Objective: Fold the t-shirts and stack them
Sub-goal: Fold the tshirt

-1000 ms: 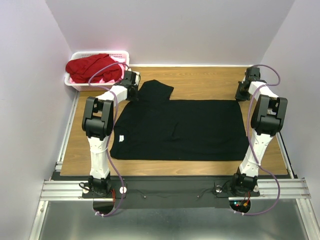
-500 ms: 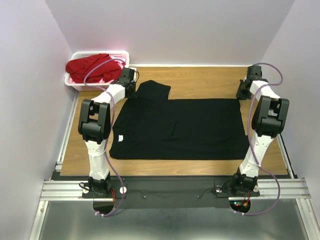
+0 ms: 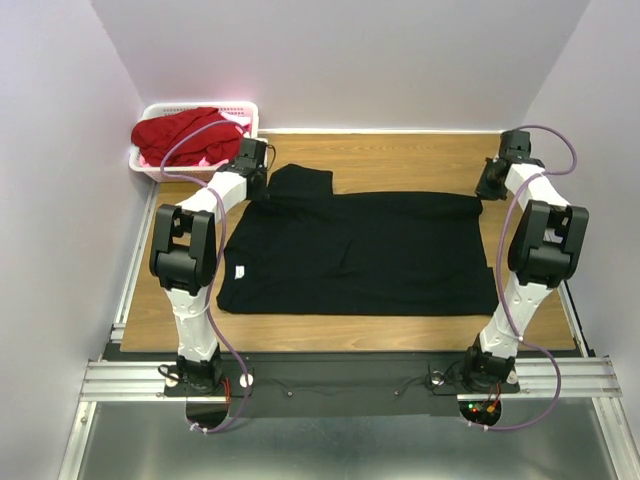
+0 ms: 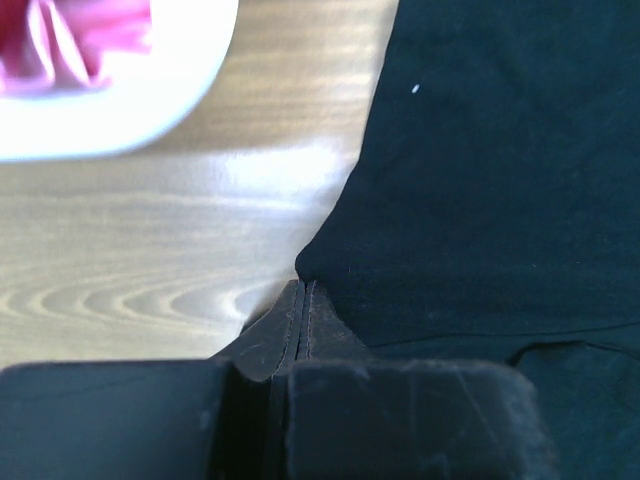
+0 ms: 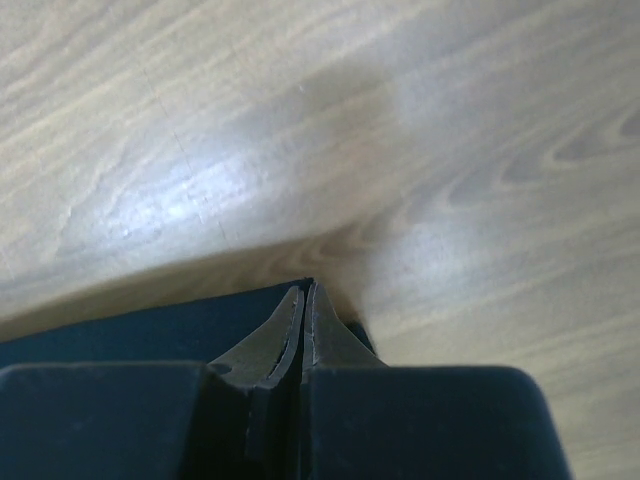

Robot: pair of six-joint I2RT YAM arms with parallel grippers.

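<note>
The large black t-shirt (image 3: 360, 250) lies spread mostly flat on the wooden table, with one sleeve (image 3: 305, 180) sticking out at its far left. My left gripper (image 3: 257, 186) is shut on the shirt's far left edge; in the left wrist view its closed jaws (image 4: 303, 287) pinch the black cloth (image 4: 480, 200). My right gripper (image 3: 487, 190) is shut on the far right corner; in the right wrist view its closed tips (image 5: 305, 288) meet at the dark cloth's edge (image 5: 120, 335). A red t-shirt (image 3: 185, 130) and a pink one (image 3: 215, 158) lie bunched in the basket.
The white slotted basket (image 3: 150, 172) stands at the far left corner, just behind my left gripper; its rim (image 4: 100, 110) shows in the left wrist view. Bare wood (image 3: 400, 160) lies beyond the shirt. Grey walls close in at the back and both sides.
Both grippers have moved toward the far side and slightly outward, dragging the black shirt's far edge with them. The shirt has shifted away from the arm bases and its far edge is now lifted slightly between the grippers.
</note>
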